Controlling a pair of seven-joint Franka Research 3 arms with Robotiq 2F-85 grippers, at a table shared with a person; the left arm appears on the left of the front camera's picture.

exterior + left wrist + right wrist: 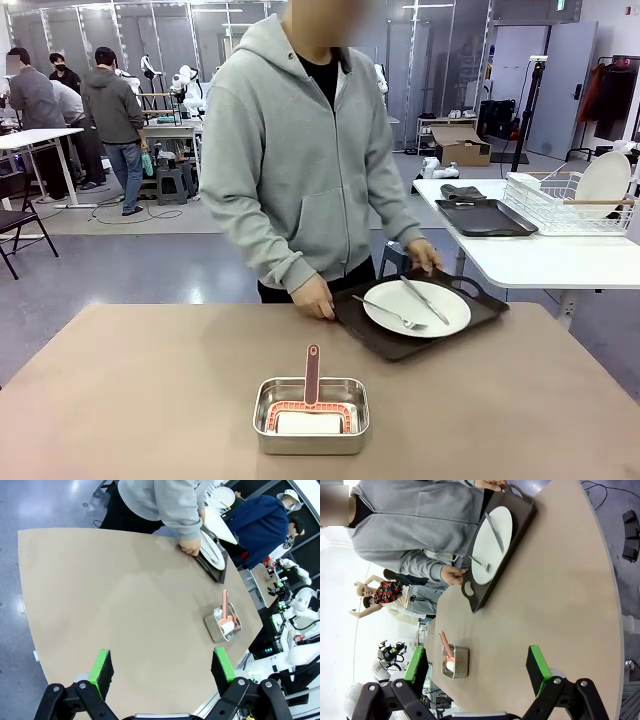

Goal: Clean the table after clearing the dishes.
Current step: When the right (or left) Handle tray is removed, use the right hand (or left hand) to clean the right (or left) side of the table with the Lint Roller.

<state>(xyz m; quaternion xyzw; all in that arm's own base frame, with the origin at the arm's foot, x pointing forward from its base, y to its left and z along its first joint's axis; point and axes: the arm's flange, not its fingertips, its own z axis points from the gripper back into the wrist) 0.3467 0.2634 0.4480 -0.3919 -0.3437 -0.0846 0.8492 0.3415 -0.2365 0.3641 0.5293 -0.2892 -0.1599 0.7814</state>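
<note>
The dishes are a white plate [452, 300] with a fork [392, 315] and a knife [424, 299], lying on a dark tray [368, 334] at the far right of the tan table [150, 380]. A person in a grey hoodie grips the tray's rim, one hand [316, 300] at its left end, the other [425, 258] at its far side. My left gripper [162, 670] hovers open and empty above the table's near edge, far from the tray [220, 569]. My right gripper [476, 666] is open and empty too, well short of the tray [520, 519] and plate [495, 540].
A small steel pan [311, 415] holding a pink-handled scrubber [312, 375] sits at the near middle of the table. To the right a white table [540, 262] carries a dish rack [570, 205], another dark tray [485, 218] and a folded cloth [461, 192].
</note>
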